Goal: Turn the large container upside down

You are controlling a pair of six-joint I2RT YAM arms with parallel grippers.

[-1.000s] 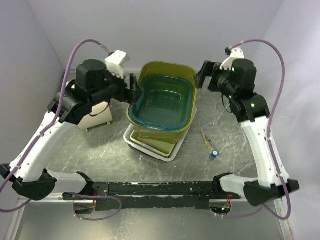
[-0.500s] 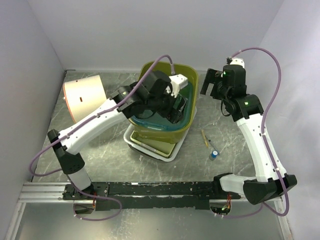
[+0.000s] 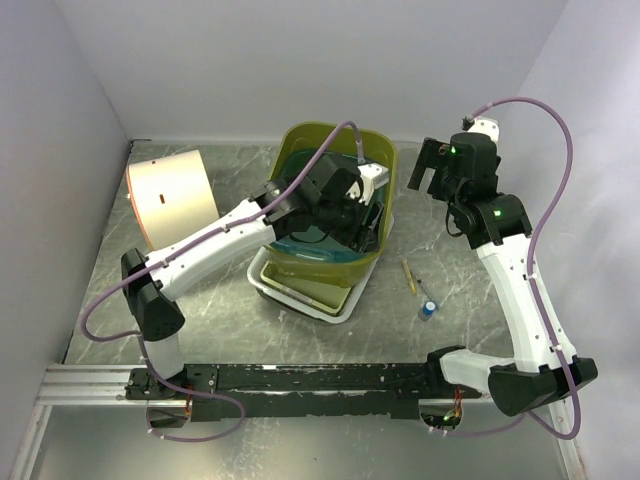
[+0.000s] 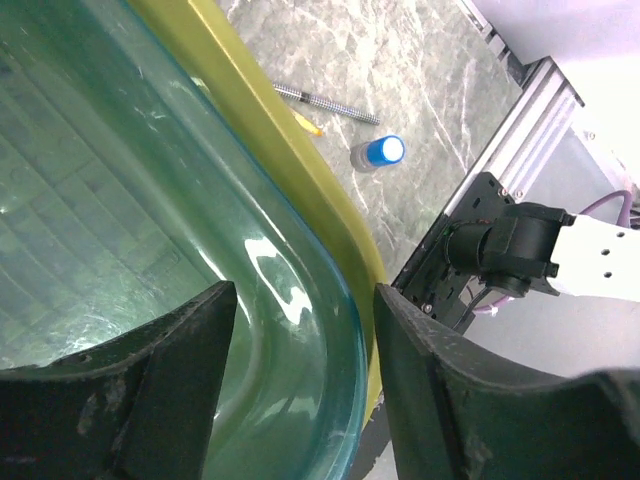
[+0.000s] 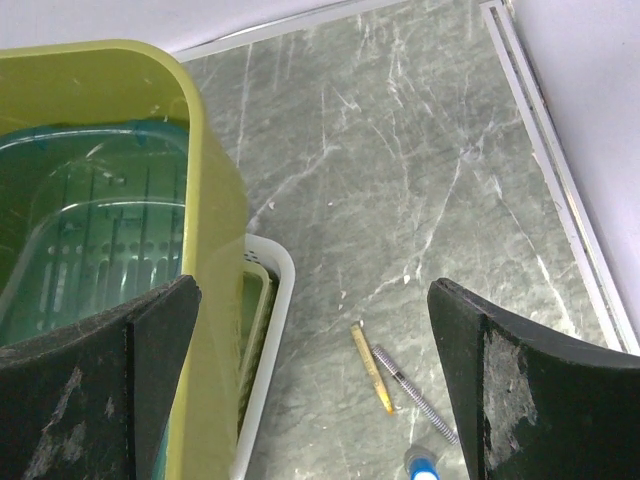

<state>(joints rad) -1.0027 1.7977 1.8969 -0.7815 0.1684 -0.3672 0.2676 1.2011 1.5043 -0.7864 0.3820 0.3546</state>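
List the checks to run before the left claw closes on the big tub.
1. Left claw open: ok.
2. Left claw astride the rim of the yellow container: cannot tell; the wall of the teal basket lies between the jaws.
3. Container emptied: not ok; teal basket nested inside.
4. Right claw open, empty: ok.
5. Container free underneath: not ok; it sits on a white tray.

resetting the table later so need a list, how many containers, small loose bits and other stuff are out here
containers: 4 (green tub, teal tub, white tray, pale tray)
small loose bits: 3 (pencil, metal rod, blue-capped vial)
tan drum: 1
total: 8
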